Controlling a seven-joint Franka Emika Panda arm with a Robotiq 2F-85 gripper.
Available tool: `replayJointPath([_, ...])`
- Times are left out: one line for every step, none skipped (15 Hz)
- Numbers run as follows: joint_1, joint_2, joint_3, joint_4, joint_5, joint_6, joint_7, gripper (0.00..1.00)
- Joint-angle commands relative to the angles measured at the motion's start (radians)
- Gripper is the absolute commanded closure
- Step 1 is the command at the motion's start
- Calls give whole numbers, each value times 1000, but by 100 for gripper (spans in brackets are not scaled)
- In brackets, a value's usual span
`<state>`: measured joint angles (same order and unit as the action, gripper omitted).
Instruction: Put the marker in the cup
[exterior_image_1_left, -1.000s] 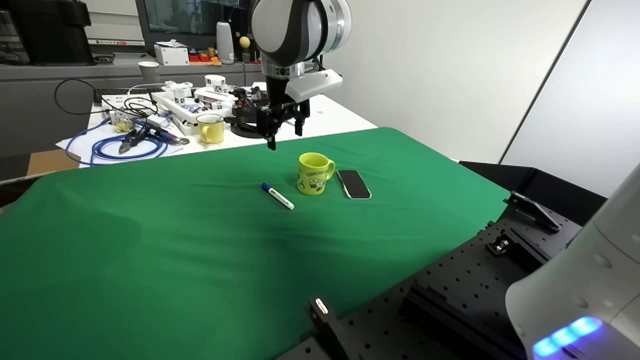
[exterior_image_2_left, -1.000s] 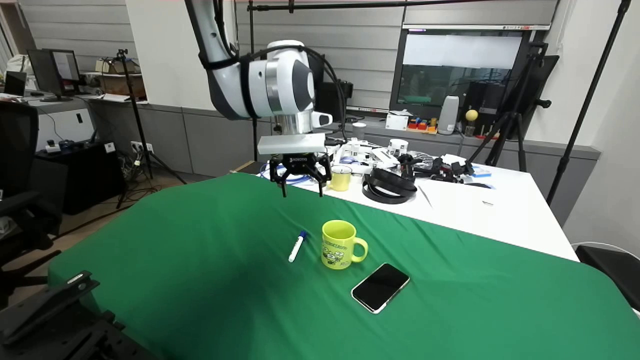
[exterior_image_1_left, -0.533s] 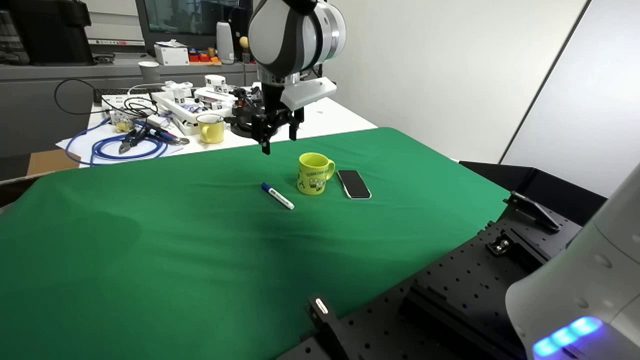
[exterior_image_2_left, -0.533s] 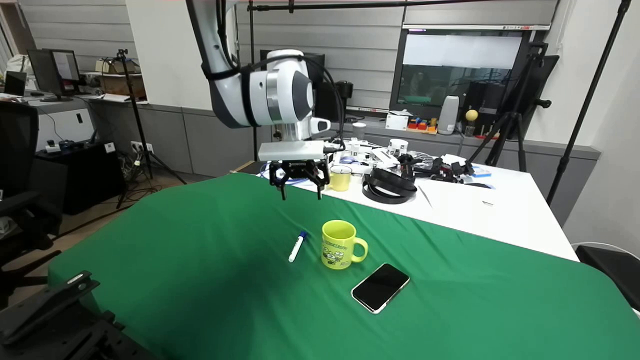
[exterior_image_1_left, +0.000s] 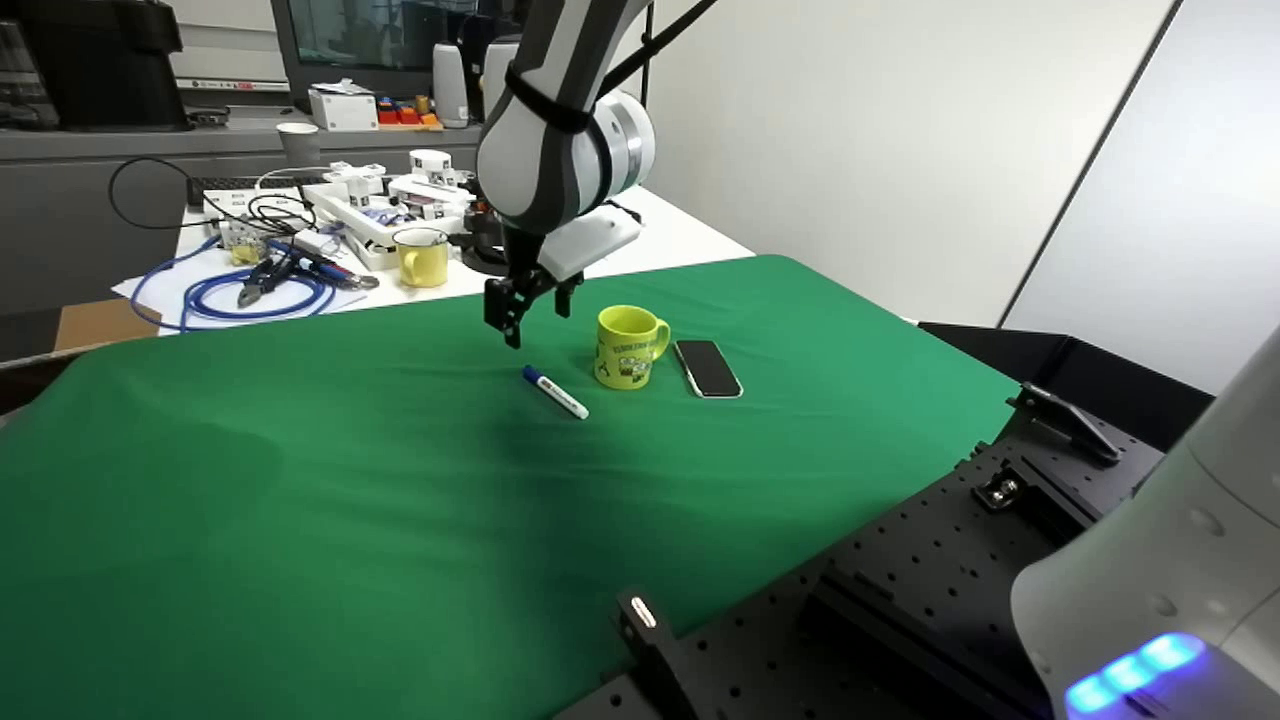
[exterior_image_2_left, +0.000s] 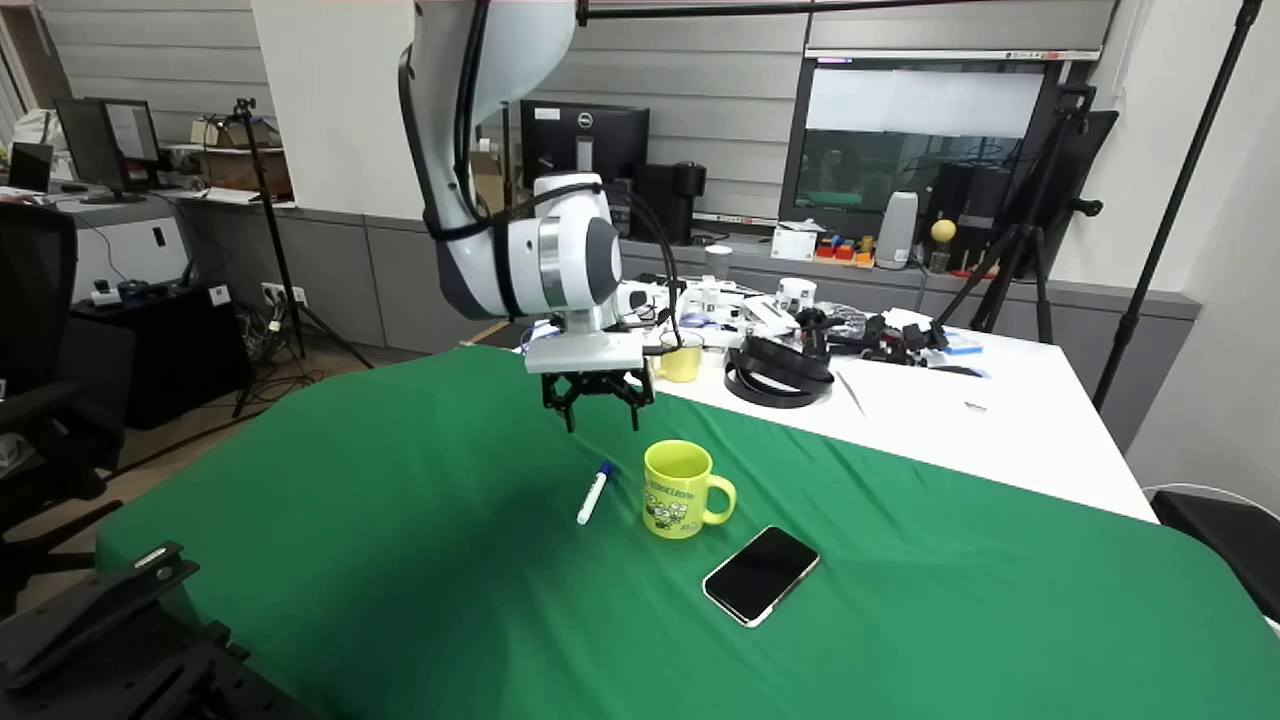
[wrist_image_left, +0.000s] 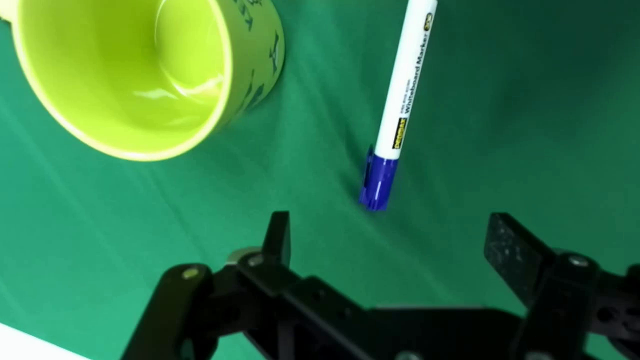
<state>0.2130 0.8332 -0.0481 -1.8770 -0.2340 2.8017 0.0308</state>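
Observation:
The marker, white with a blue cap, lies on the green cloth in both exterior views (exterior_image_1_left: 555, 392) (exterior_image_2_left: 595, 493). The yellow-green cup (exterior_image_1_left: 625, 348) (exterior_image_2_left: 676, 490) stands upright beside it, handle pointing away from the marker. In the wrist view the marker (wrist_image_left: 402, 95) is at the top middle, cap end toward the gripper, and the cup (wrist_image_left: 255, 65) is at the upper left. My gripper (wrist_image_left: 387, 235) is open and empty. It hangs above the cloth near the marker's cap end in both exterior views (exterior_image_1_left: 538, 325) (exterior_image_2_left: 602, 427).
A black phone (exterior_image_1_left: 708, 369) lies beside the cup on its handle side. Behind the cloth, a white table (exterior_image_2_left: 950, 430) holds a pale yellow mug (exterior_image_1_left: 421, 258), cables and a black coiled ring (exterior_image_2_left: 778, 372). Black mounting plates (exterior_image_1_left: 900, 560) edge the cloth.
My gripper has moved down, nearer the cloth and the marker's cap end, staying open. The marker, cup and phone have not moved.

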Motion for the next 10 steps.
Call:
replayJointPath([23, 87, -12, 99, 11, -23, 14, 0])
replayJointPath([23, 100, -9, 111, 17, -31, 16, 0])
replayJointPath([26, 111, -11, 119, 22, -33, 23, 0])
replayJointPath([28, 120, -11, 126, 29, -35, 29, 0])
replayJointPath([25, 126, -6, 130, 42, -42, 30, 0])
replayJointPath([23, 133, -5, 136, 50, -48, 33, 0])
replayJointPath([20, 138, -2, 139, 60, -53, 34, 0])
replayJointPath([15, 142, 2, 142, 71, -61, 33, 0])
replayJointPath([11, 145, 6, 144, 83, -67, 32, 0])
replayJointPath([7, 148, 9, 145, 92, -70, 31, 0])
